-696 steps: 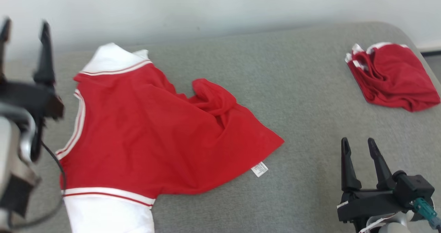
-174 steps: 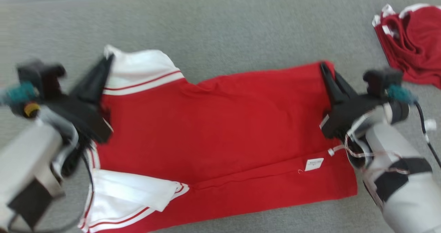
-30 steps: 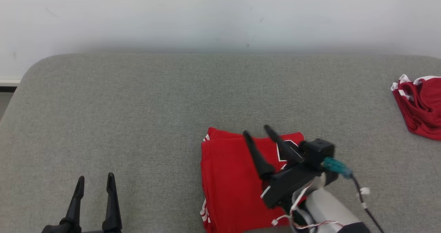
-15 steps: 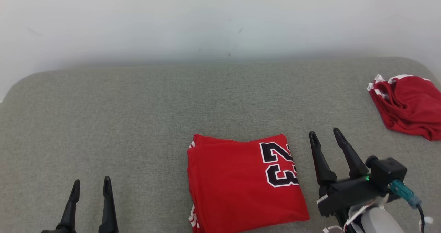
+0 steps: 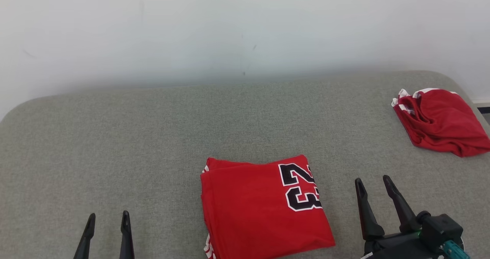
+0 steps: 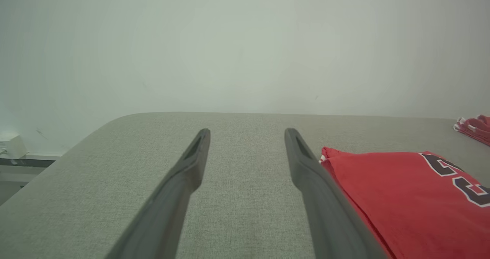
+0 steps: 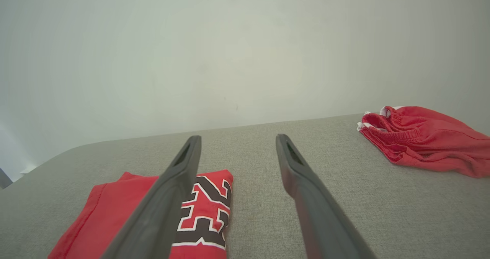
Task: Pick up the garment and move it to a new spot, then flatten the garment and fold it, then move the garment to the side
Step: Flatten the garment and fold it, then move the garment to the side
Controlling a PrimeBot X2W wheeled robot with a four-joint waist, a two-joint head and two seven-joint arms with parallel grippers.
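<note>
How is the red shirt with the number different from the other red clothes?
The numbered shirt is folded flat and neat; the other red garment lies bunched and wrinkly. The numbered shirt shows a black number; the other red garment shows none. Both are red with white trim.

Between my left gripper point(image 5: 108, 214) and the folded jersey point(image 5: 264, 209) lies a broad stretch of bare grey cushion point(image 5: 115, 144), room enough for me to pass. My right gripper point(image 5: 372, 179) sits just beside the jersey's right edge, across a narrow gap. Farther right, a crumpled red garment point(image 5: 440, 121) blocks the far corner. The wall point(image 5: 229, 29) seems to close off the back edge, though that seam is hazy.
</note>
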